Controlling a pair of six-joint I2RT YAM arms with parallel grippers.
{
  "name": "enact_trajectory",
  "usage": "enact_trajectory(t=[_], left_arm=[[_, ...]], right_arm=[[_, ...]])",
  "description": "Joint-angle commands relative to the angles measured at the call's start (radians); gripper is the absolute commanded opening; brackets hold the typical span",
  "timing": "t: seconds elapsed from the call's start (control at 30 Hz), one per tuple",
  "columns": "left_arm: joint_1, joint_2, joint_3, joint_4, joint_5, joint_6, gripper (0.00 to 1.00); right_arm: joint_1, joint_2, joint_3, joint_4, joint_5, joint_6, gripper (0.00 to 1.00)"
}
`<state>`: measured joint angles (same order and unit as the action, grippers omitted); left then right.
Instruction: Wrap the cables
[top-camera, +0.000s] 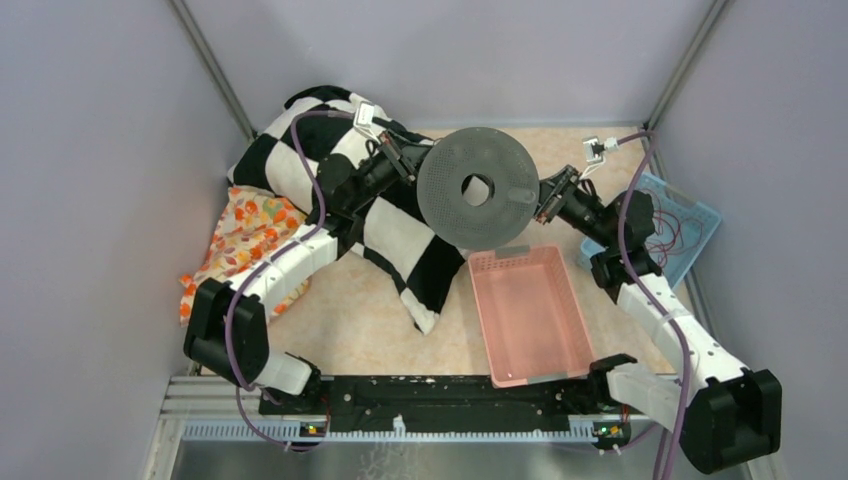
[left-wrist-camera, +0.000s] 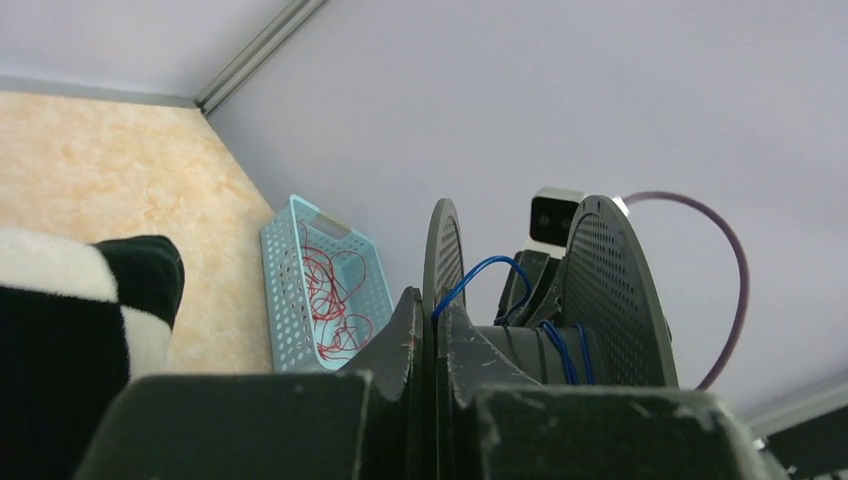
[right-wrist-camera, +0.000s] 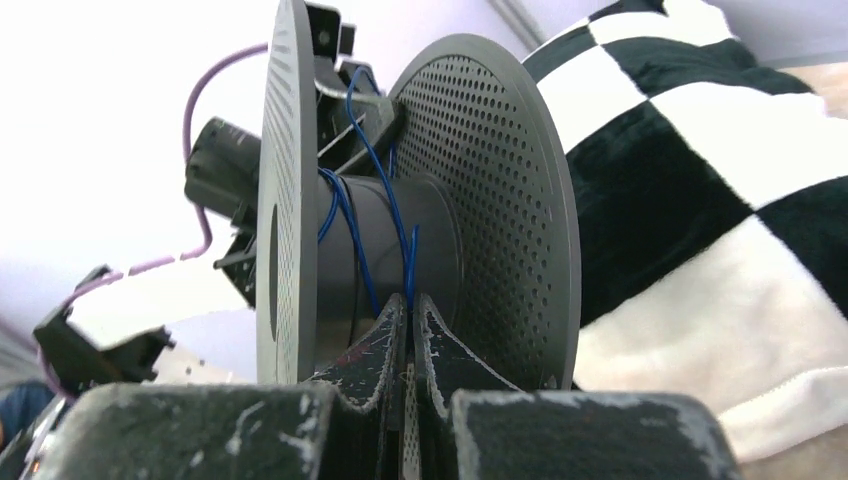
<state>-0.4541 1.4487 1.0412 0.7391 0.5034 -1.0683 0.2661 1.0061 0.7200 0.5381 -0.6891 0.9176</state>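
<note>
Spool (top-camera: 505, 165): grey, with two round perforated flanges on a plain hub. It is held up off the surface (top-camera: 360, 320) between the two arms, one flat face turned toward the top camera.
Cable (right-wrist-camera: 385, 190): a thin blue wire lying in a few loose turns around the spool's hub, between the flanges. One strand lifts off the hub in a loop and drops back down.
Left tool (left-wrist-camera: 437, 312): at the spool's left edge, its fingers pressed onto the rim of one flange and pinching it. The blue wire starts right at that pinch; I cannot tell whether it is caught there too.
Right tool (right-wrist-camera: 410, 305): at the spool's right edge, opposite the left tool. Its fingers are pressed almost together in front of the hub, and a cable strand runs down into the slit between them, pinched there.
Pink basket (top-camera: 525, 310): on the surface on the arm-base side of the spool, its far rim just under the spool's near edge in the top view.
Blue basket (top-camera: 712, 215): on the surface to the right of the spool, beyond the right arm, holding a tangle of thin red wire (left-wrist-camera: 330, 300).
Checkered cloth (top-camera: 400, 240): black and white, lying left of the spool and reaching beneath it.
Orange patterned cloth (top-camera: 245, 230): further left of the spool, touching the checkered cloth's outer edge.
</note>
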Motion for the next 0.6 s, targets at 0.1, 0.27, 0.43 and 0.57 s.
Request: enact_trajectory(t=[0.1,0.27,0.43,0.57], left_arm=[[0.031,-0.024,0.034,-0.169,-0.413,-0.107,0.00],[0.042,-0.030,0.065,-0.319,-0.438,-0.197,0.00],[0.044,-0.035,0.130,-0.479,-0.465,-0.252,0.00],[0.045,-0.031,0.154,-0.547,-0.484,-0.302,0.00]], right_arm=[[0.129,-0.063,-0.052,0.152,0.114,-0.073,0.00],[0.150,-0.043,-0.086,0.234,0.086,-0.151,0.00],[0.207,-0.071,-0.059,0.129,0.112,-0.298,0.00],[0.227,-0.053,-0.015,0.057,0.101,-0.337,0.00]])
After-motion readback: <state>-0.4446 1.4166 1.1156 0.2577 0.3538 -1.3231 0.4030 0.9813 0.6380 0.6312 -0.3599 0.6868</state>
